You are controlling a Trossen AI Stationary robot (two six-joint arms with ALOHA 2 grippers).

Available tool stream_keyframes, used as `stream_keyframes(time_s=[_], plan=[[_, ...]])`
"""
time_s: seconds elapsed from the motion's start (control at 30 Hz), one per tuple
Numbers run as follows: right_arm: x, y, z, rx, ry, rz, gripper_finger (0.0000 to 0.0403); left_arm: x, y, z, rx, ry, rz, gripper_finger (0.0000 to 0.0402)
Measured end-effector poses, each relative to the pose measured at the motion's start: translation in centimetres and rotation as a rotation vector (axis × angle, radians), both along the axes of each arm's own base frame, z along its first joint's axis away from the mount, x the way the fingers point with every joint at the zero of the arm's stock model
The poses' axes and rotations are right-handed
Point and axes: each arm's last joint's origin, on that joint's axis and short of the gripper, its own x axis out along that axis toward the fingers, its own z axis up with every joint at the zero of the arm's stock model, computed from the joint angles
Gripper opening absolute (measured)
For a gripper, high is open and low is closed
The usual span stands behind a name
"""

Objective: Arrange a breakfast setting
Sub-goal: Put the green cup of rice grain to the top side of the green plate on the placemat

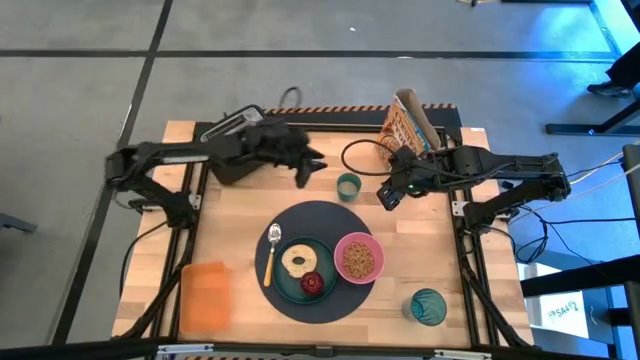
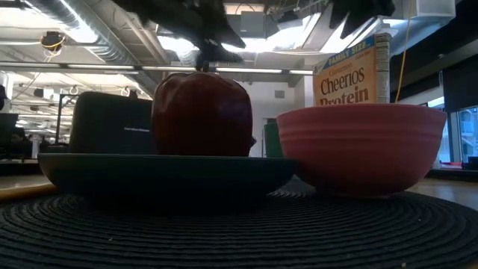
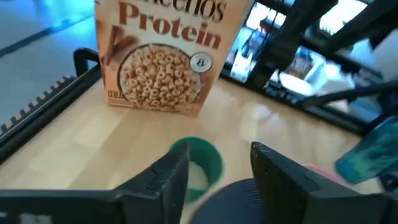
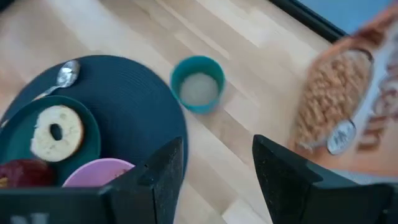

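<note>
A dark grey round mat [image 1: 290, 225] lies mid-table. On it sits a teal plate [image 1: 285, 283] with a bagel half [image 1: 298, 262] and a dark red fruit [image 1: 313, 284], a pink bowl [image 1: 358, 258] of cereal, and an orange-handled spoon [image 1: 271, 254]. A small green cup [image 1: 348, 185] stands on the wood just beyond the mat. My left gripper [image 1: 308, 168] hovers open to the cup's left; my right gripper [image 1: 388, 193] hovers open to its right. Both are empty.
A Cheerios Protein box [image 1: 410, 122] stands at the far edge behind my right gripper. A dark toaster [image 1: 235, 150] lies at the far left under my left arm. An orange container [image 1: 207, 295] sits near left, a teal glass [image 1: 428, 305] near right.
</note>
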Motion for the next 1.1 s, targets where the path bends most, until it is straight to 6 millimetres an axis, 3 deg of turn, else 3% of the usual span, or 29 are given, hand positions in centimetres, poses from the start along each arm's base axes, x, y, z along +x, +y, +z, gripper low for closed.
stream_keyframes(time_s=[0.23, 0.43, 0.83, 0.97, 1.1], plan=[[-0.2, -0.1, -0.1, -0.006, -0.011, -0.099, 0.0182, 6.4, 2.8, -4.5, 0.049, 0.036, -0.036, 0.0191], [-0.4, -0.1, -0.2, 0.014, 0.005, -0.123, 0.0182, 9.3, 3.7, -7.1, 0.062, 0.138, -0.071, 0.0192], [-0.6, -0.1, -0.3, 0.031, 0.019, -0.140, 0.0182, 10.2, 3.8, -11.6, 0.059, 0.303, -0.092, 0.0188], [-0.6, -0.1, -0.3, 0.033, 0.019, -0.139, 0.0182, 10.3, 3.8, -11.9, 0.069, 0.313, -0.071, 0.0158], [-0.6, -0.1, -0.3, 0.041, 0.020, -0.136, 0.0182, 10.2, 4.0, -12.0, 0.091, 0.326, -0.034, 0.0103]])
